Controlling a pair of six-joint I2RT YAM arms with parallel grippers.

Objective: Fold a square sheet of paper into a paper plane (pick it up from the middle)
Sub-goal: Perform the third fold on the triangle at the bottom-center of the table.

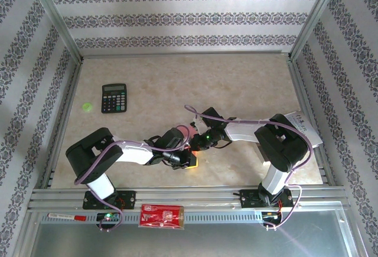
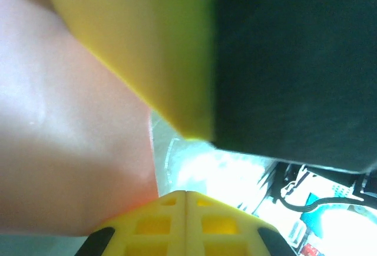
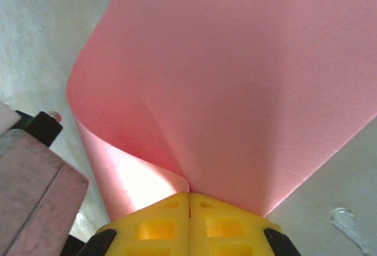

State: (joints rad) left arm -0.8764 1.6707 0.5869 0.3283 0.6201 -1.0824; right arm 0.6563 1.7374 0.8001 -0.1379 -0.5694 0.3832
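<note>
Right gripper sits closest to its wrist camera. Its yellow latticed jaws are pressed flat together on an edge of the square sheet of paper. The sheet is pinched there and rises away as a smooth, matt pink-red curl, one side rolled over into a soft tube. Beside that rolled side is a dark blocky shape, tinted pink and cut off by the frame, too close to name.

Left gripper also shows yellow jaws closed seam to seam. The sheet lies just beside their tip as a blurred pink field. Whether any paper is caught between them cannot be told. Above the sheet in that view, a yellow wedge against a black mass is badly out of focus.

From the top camera, a red printed packet and a red-and-white pen lie on the metal rail, nearer than the sheet. Both grippers meet over the sheet and hide all but a small orange-pink corner.

Beyond the sheet on the left arm's side, a black calculator and a small green disc lie well apart from it. Bare beige table runs open from the sheet to the far patterned wall. On the sheet's other side, a white leaflet lies at the table edge, partly covered by the right arm.
</note>
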